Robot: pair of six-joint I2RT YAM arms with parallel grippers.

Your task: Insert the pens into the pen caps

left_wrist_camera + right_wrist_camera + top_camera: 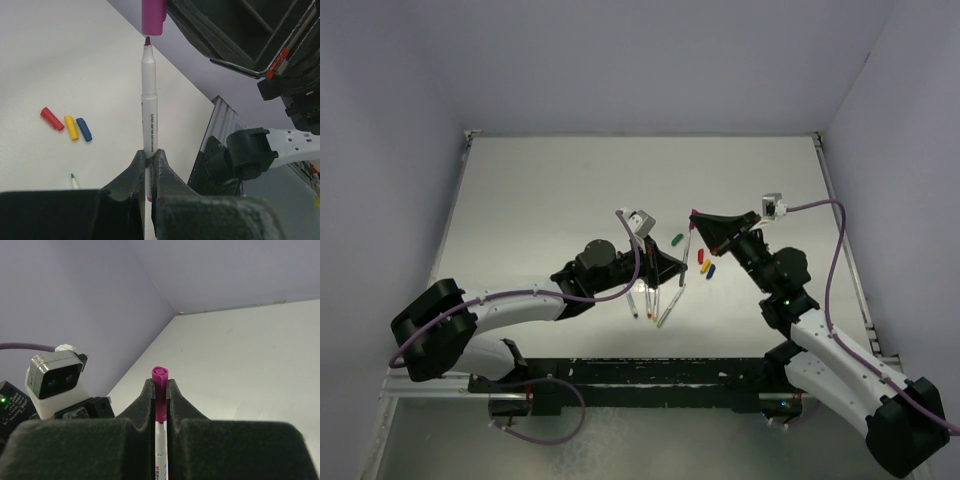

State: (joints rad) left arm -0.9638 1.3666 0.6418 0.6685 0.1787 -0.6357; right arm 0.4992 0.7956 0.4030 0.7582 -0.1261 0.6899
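Observation:
My left gripper (150, 152) is shut on the lower barrel of a white pen (149, 100), held upright with its dark tip just under the mouth of the purple cap (153, 17). My right gripper (160, 382) is shut on that purple cap (160, 390), with the pen (160, 450) showing below it between the fingers. Seen from above, both grippers meet over the table's middle, left (678, 270) and right (697, 217). Green (677, 239), red (700, 252), yellow (701, 263) and blue (711, 269) caps lie on the table beside them.
Four loose pens (651, 300) lie side by side on the table just below my left gripper. Purple walls close in the table at the back and both sides. The right arm's cable (835, 250) loops above its wrist.

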